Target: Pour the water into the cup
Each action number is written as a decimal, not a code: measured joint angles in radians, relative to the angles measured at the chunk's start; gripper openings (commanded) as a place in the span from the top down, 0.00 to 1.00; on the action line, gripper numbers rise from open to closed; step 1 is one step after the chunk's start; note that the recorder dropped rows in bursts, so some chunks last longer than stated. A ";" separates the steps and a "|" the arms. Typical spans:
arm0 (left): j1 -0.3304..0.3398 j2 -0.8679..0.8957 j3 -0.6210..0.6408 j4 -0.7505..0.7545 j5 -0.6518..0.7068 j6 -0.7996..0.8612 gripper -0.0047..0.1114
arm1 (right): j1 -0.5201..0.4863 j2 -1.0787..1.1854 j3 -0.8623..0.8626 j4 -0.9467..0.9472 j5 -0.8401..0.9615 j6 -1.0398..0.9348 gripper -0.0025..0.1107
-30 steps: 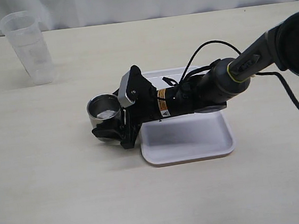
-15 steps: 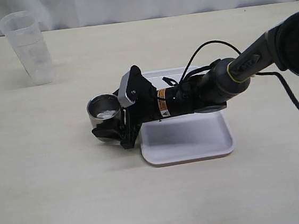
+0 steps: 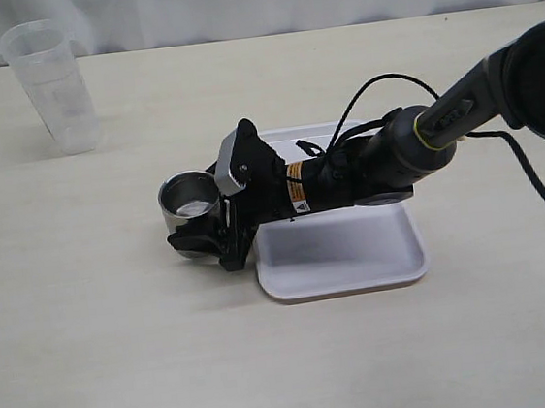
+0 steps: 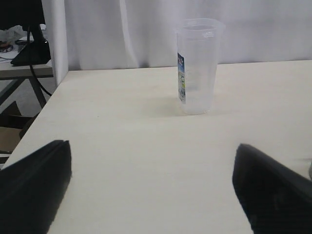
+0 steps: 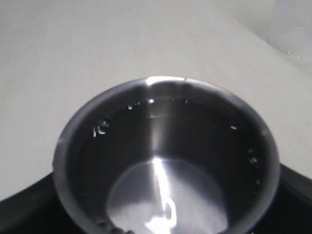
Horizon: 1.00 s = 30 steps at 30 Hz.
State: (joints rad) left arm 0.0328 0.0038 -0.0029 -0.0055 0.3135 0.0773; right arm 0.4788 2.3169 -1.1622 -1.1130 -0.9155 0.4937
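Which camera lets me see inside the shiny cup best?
The right wrist view: the cup fills the picture and you look straight into it. The exterior view shows the cup small and farther off. The left wrist view does not clearly show it.

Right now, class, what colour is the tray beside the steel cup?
White; the tray, beside the cup, shows best in the exterior view.
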 measured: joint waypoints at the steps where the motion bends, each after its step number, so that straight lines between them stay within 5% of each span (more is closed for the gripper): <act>1: 0.000 0.000 0.000 0.000 0.000 0.000 0.24 | 0.000 0.000 0.000 0.000 0.000 0.000 0.94; 9: 0.000 0.000 0.000 0.000 0.000 0.000 0.29 | 0.000 0.000 0.000 0.000 0.000 0.000 0.94; 15: 0.000 0.000 0.000 0.000 0.000 0.000 0.71 | 0.000 0.000 0.000 0.000 0.000 0.000 0.94; 20: 0.000 0.000 0.000 0.000 0.002 0.000 0.96 | 0.000 0.000 0.000 0.000 0.000 0.000 0.94; 30: 0.000 0.000 0.000 0.000 0.004 0.002 0.96 | 0.000 0.000 0.000 0.000 0.000 0.000 0.94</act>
State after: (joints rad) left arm 0.0328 0.0038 -0.0029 -0.0055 0.3174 0.0794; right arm 0.4788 2.3169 -1.1622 -1.1130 -0.9155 0.4937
